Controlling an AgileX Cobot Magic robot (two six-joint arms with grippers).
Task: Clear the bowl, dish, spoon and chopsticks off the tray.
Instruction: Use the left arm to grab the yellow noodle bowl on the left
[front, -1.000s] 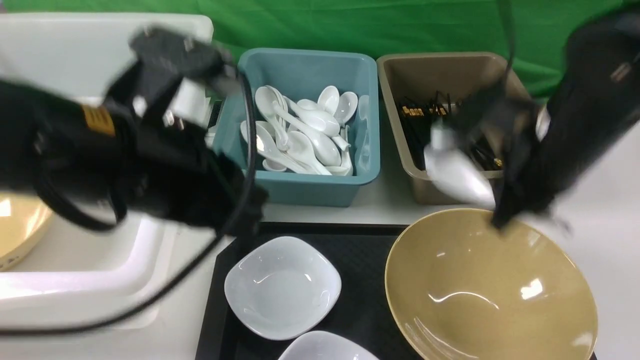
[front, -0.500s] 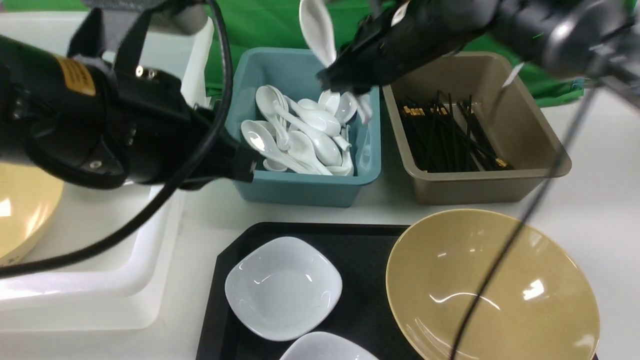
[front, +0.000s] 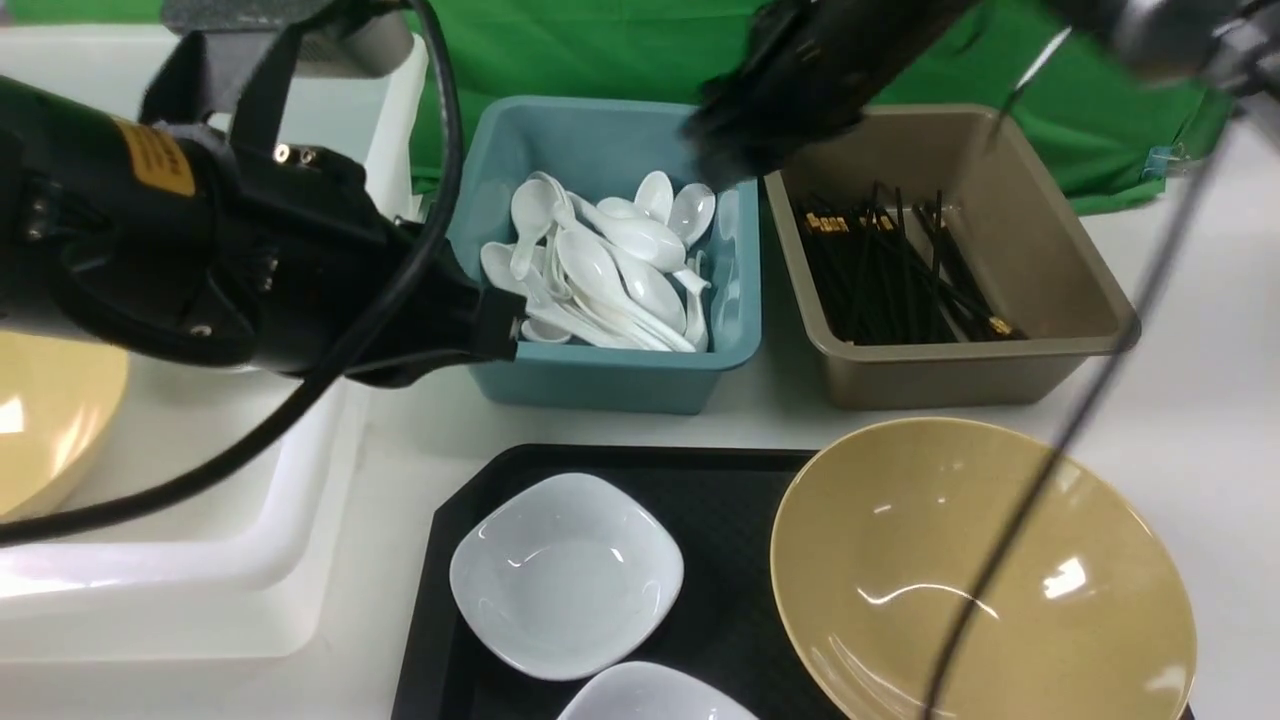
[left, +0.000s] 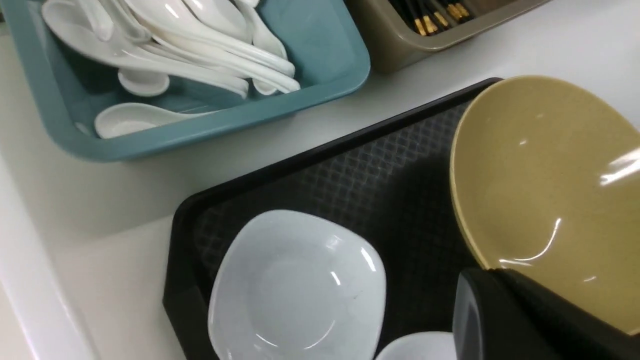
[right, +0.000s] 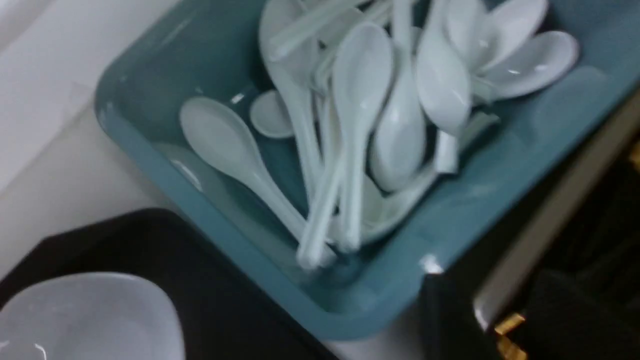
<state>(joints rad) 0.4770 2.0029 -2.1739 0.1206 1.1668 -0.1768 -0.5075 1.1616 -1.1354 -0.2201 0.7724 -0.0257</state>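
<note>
White tabletop (front: 395, 450) before a green cloth backdrop (front: 600, 45). Large mustard-yellow round bowl (front: 985, 575) sits at the right end of the black diamond-textured plastic tray (front: 720, 490), beside white squarish dishes (front: 566, 575) — white soup spoons (front: 610, 270) fill the teal tub (front: 610, 375), black chopsticks (front: 885, 275) the brown tub (front: 960, 375). Left gripper (front: 497, 330) closed, holding nothing, beside the teal tub; right gripper (front: 735, 150) blurred above the tubs — fingers partly open; whether they are moving cannot be told.

Mustard-yellow bowl (front: 985, 575) upright on black tray (front: 720, 490)

bowl (front: 985, 570): glossy mustard yellow
tray (left: 390, 175): black, diamond pattern
far middle tub (front: 610, 385): teal
chopsticks (front: 880, 280): black, seemingly gold-banded ends
</note>
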